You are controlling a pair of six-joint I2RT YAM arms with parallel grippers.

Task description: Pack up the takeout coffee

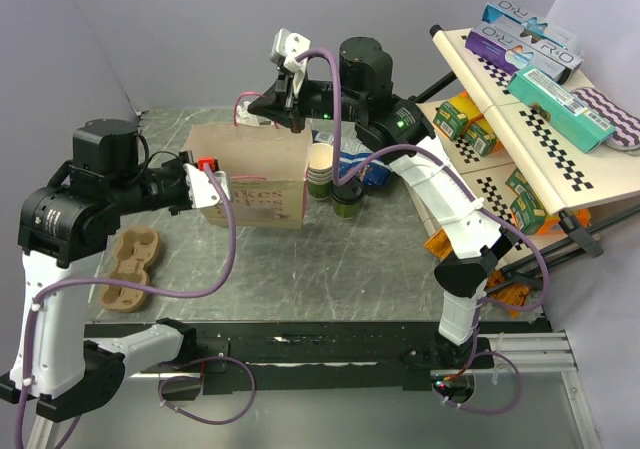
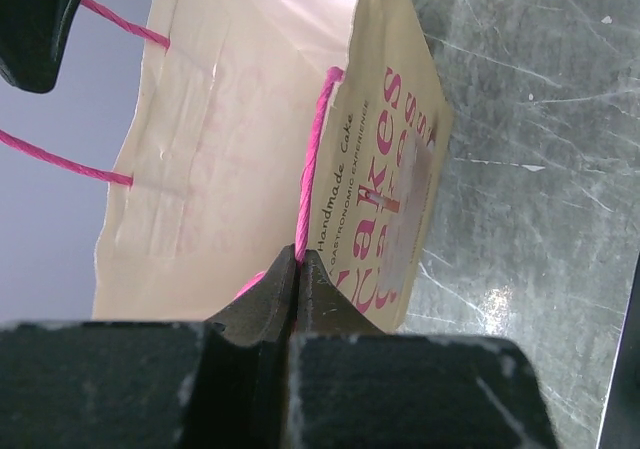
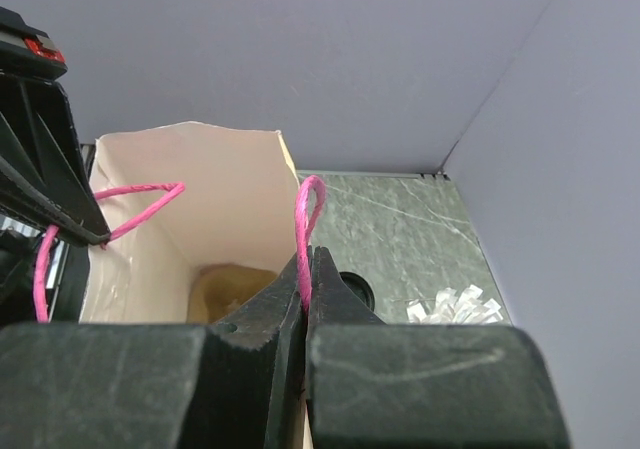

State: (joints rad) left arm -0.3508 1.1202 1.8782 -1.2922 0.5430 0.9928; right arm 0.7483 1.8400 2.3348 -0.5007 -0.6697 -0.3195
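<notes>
A scuffed metal counter (image 1: 340, 269) stood between grey walls. One paper bag (image 1: 262, 169) stood open near its middle, with two pink cord handles. The left end effector (image 2: 298, 259) had its fingers pressed together on one handle (image 2: 312, 159) at the bag's left side. The right end effector (image 3: 306, 256) was clamped on the other handle (image 3: 309, 204) above the bag's far rim. The single takeout coffee (image 1: 348, 203), lid on, stood upright on the counter just right of the bag, beside one stack of cream cups (image 1: 320, 169). One brown pulp carrier (image 1: 133, 266) lay well to the left of the bag.
</notes>
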